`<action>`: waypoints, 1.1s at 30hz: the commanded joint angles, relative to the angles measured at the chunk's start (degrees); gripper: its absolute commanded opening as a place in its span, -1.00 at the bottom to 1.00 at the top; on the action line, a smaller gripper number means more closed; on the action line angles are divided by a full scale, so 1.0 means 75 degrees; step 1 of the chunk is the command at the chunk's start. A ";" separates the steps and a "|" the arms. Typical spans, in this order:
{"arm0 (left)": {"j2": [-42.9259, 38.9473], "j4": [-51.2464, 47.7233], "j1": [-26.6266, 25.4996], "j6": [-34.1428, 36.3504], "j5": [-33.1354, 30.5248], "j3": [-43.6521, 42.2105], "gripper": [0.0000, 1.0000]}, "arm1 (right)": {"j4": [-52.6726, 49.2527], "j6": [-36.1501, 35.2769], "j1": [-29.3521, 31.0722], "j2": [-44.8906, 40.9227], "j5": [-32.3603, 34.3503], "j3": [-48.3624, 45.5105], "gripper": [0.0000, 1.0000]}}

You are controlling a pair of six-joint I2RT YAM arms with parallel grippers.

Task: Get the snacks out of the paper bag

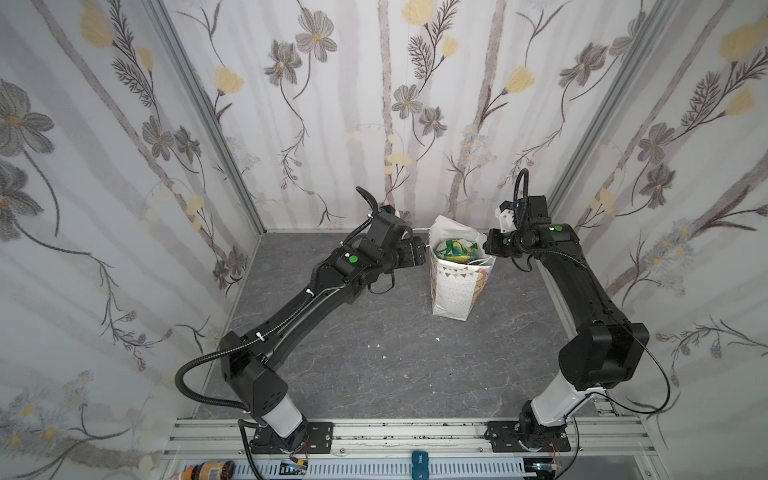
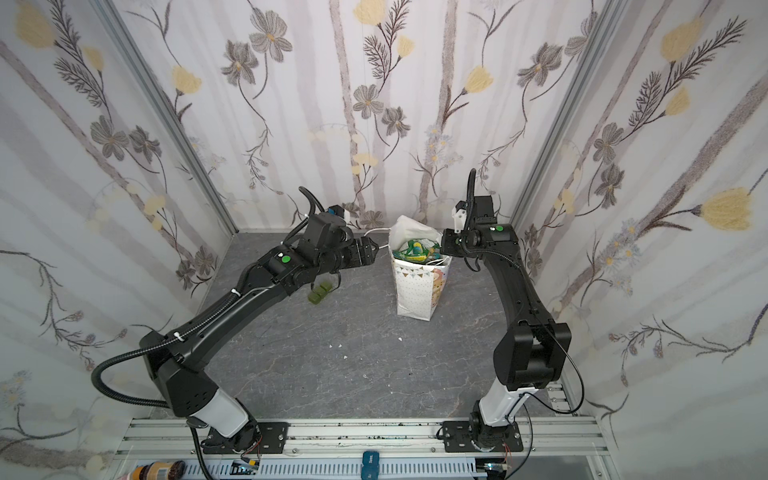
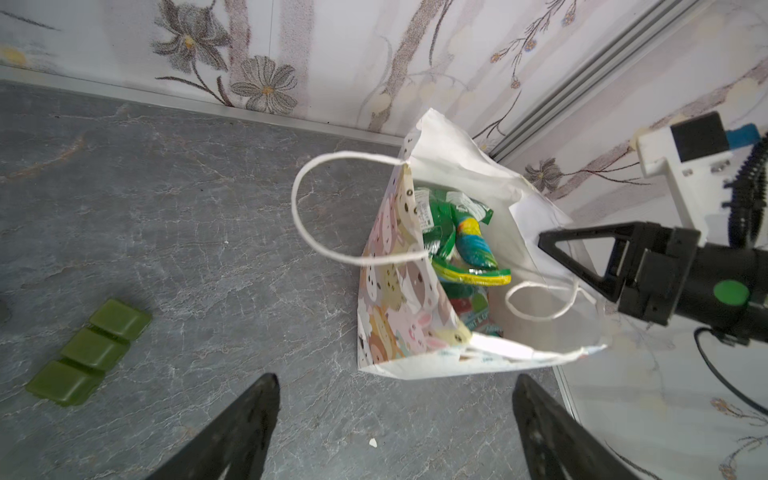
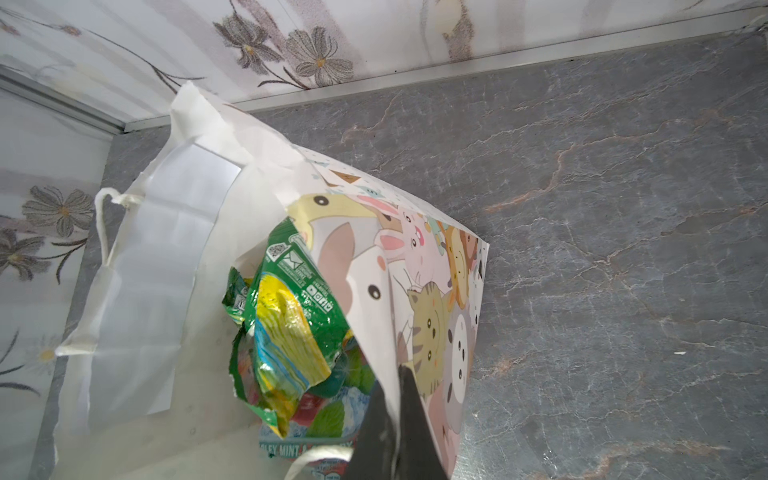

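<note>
Well, on the far part of the counter the paper bag [image 1: 453, 291] stands upright, mouth up. Just left of its rim the left gripper [image 2: 372, 250] hangs with jaws apart, pointing at it. At the right rim the right gripper [image 3: 545, 242] is clamped on the paper. Inside the bag the snacks [image 1: 455, 249] lie heaped, within reach of the free left gripper, I'd say.

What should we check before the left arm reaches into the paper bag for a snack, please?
1. Paper bag upright, mouth open: ok.
2. Right end effector shut on the bag's rim: ok.
3. Left end effector open, outside the bag: ok.
4. Snacks visible near the mouth: ok.
5. Cord handle out of the mouth: not ok, one loop droops inside.
</note>
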 commanded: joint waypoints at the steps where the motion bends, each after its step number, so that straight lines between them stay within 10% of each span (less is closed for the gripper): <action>1: 0.0832 -0.0564 0.0036 0.0261 0.0394 0.0991 0.76 | 0.0761 0.0074 0.0138 -0.0340 -0.0440 -0.0266 -1.00; 10: 0.3081 -0.1977 0.0157 0.0491 0.0841 0.3588 0.42 | 0.0885 0.0086 0.0435 -0.0963 -0.0555 -0.0872 -1.00; 27: 0.2309 -0.1627 0.0154 0.0485 0.1141 0.2139 -0.94 | 0.1009 0.0362 0.1113 -0.1390 -0.0507 -0.1401 -1.00; 33: 0.1077 -0.1534 0.0142 0.0391 0.1189 0.0800 -1.00 | 0.1676 0.0988 0.1654 -0.2045 -0.0549 -0.2114 -1.00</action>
